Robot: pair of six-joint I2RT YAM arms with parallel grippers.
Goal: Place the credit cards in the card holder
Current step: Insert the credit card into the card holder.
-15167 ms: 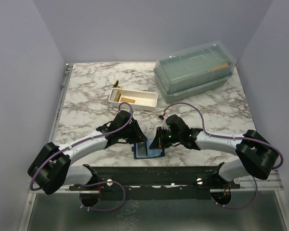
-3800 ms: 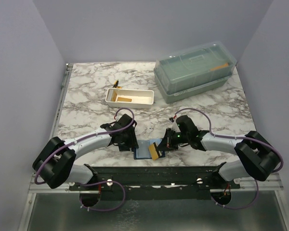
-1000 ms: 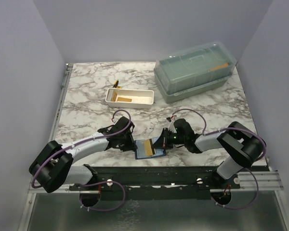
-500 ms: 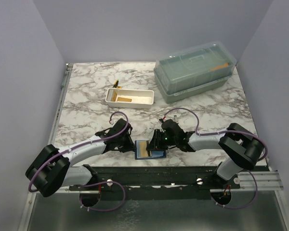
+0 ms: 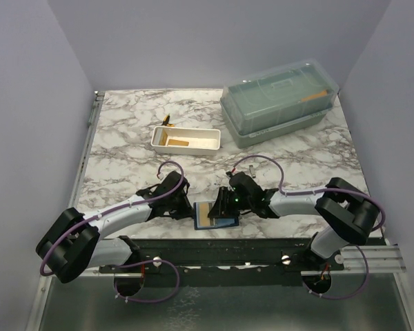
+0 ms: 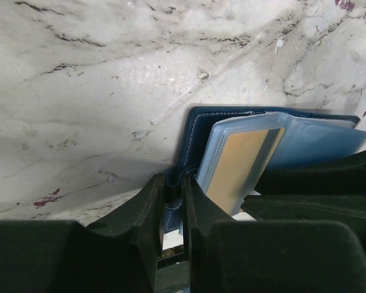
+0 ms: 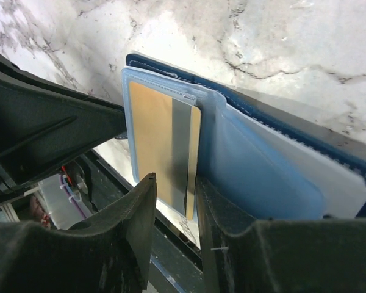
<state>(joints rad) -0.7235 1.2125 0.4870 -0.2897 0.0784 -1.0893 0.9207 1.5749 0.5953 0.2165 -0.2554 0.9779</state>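
The left gripper (image 6: 174, 183) pinches the card holder (image 6: 320, 143); right gripper (image 7: 177, 183) parted astride pocketed credit card (image 7: 149, 134).

Navy-blue bifold card holder (image 5: 225, 221) at lower centre of the top view, lying open and flat on the marble by the near edge. Lighter grey-blue pocket leaves fanned up from the spine, stitching pale along the rim. Orange-tan credit card (image 7: 149, 140) with a dark stripe tucked into the left-hand clear pocket, its long side across the holder, one long edge poking past the pocket mouth. Second card (image 5: 181, 143), orange-tan, flat inside the white tray (image 5: 193, 149), left of centre above. Third card (image 5: 163, 138) at that tray's left end.
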